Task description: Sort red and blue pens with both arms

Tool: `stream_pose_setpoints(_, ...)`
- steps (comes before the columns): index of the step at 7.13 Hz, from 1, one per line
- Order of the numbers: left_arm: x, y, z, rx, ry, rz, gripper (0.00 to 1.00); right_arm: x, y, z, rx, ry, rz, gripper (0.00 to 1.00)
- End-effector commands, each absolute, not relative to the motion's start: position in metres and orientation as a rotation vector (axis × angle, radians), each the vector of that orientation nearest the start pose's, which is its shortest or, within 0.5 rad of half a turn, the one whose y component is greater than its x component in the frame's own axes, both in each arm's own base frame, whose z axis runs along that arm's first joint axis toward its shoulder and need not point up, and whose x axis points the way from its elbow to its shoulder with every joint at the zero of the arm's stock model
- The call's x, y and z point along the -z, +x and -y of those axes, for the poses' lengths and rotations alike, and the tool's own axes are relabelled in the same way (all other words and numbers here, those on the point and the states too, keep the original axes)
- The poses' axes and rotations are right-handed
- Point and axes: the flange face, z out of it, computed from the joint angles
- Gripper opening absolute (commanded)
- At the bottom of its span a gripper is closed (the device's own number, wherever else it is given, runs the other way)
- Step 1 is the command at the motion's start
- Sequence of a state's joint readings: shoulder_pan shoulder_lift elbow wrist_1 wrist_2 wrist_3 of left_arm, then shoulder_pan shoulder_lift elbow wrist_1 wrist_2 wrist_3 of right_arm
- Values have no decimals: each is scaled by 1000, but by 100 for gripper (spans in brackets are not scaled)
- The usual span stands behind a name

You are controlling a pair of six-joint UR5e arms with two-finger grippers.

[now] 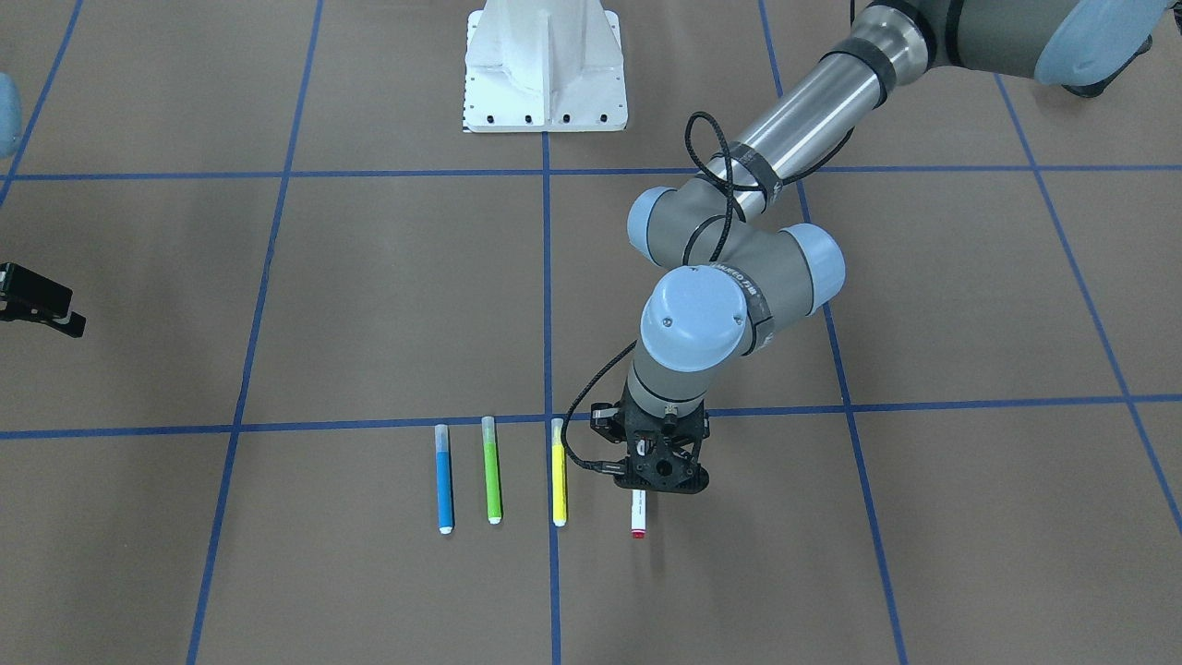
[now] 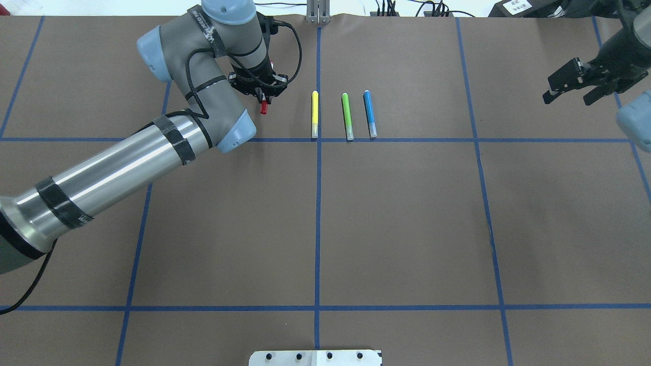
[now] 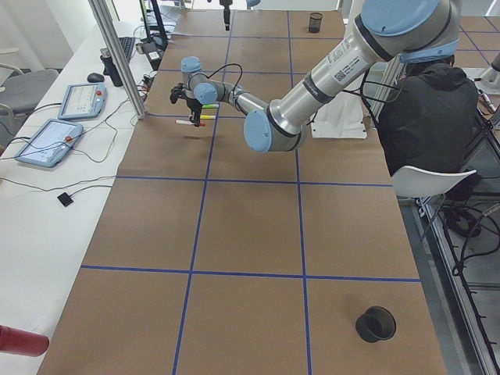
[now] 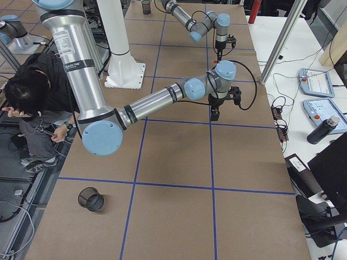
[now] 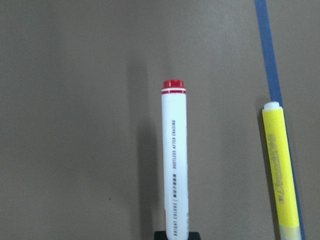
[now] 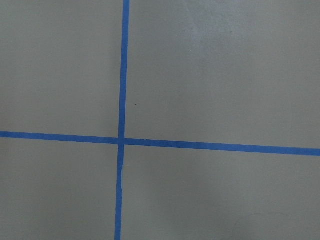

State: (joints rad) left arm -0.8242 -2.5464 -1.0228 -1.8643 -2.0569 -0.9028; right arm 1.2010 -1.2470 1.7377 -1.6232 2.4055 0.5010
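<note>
Overhead exterior: left gripper grips the red pen near the far edge of the tabletop — better carry it level, away from the yellow marker — while right gripper, fingers apart, hangs at the right edge, far from blue pen.

The table is covered with matt brown paper, crossed by smooth blue tape. The barrel of the red pen is seen as smooth, glossy white plastic. The left arm is tubed in polished metal and jointed in matt grey.
</note>
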Motion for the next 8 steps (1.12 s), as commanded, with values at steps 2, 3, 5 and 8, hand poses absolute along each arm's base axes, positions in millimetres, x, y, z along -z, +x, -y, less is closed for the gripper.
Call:
stream_pose_setpoints(2, -276, 428, 701, 28, 120, -860, 0, -315, -289, 623, 82, 73, 828, 99)
stream_pose_setpoints(3, -280, 397, 713, 52, 100, -887, 0, -293, -334, 632, 53, 42, 817, 99)
stream_pose_setpoints(5, -315, 330, 720, 104, 63, -931, 0, -263, -400, 642, 49, 40, 810, 99)
stream_pose_setpoints(8, -405, 222, 687, 59, 80, -936, 0, -267, -461, 659, -26, 109, 834, 98)
